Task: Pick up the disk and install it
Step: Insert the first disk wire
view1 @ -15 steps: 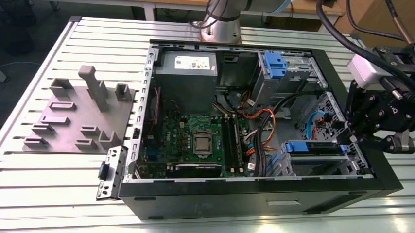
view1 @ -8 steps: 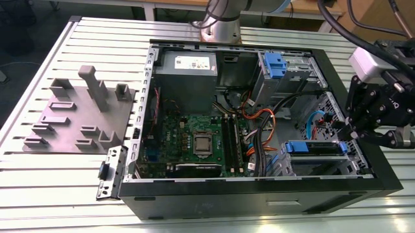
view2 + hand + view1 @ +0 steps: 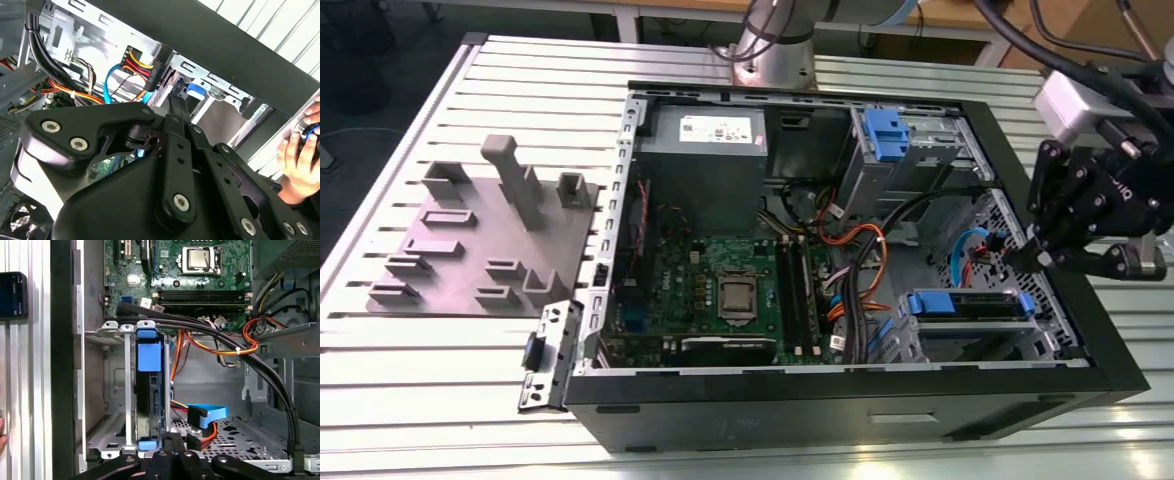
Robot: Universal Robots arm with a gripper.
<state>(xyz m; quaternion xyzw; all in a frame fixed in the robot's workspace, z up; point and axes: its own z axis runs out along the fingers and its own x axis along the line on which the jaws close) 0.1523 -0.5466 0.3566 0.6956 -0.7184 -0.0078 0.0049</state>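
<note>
While the gripper [image 3: 1047, 262] hangs at the open PC case [image 3: 1067, 330] on the exterior view's right, just above the case wall, its black linkage blocks most of the second wrist view, and the pincer is clenched.

Disk [image 3: 149, 390] sits edge-on in the metal drive cage [image 3: 107, 332], blue rails w/ a blue latch tab [image 3: 149, 356] at 1 end; in the exterior view the disk [image 3: 967, 303] lies in the cage near the case's front corner, by the gripper. Label not visible from either angle.

Room is tight: black cable bundle [image 3: 240, 347] and orange wires [image 3: 220, 351] cross right beside the cage; blue SATA cable [image 3: 207, 415] lies just beside the drive's end. Cage walls close on both sides.

A person's hand [image 3: 300, 160] is out beyond the case's outer edge, cut off by the frame. Grey fixture block [image 3: 487, 235] stands well apart on the slatted table [image 3: 427, 400].
</note>
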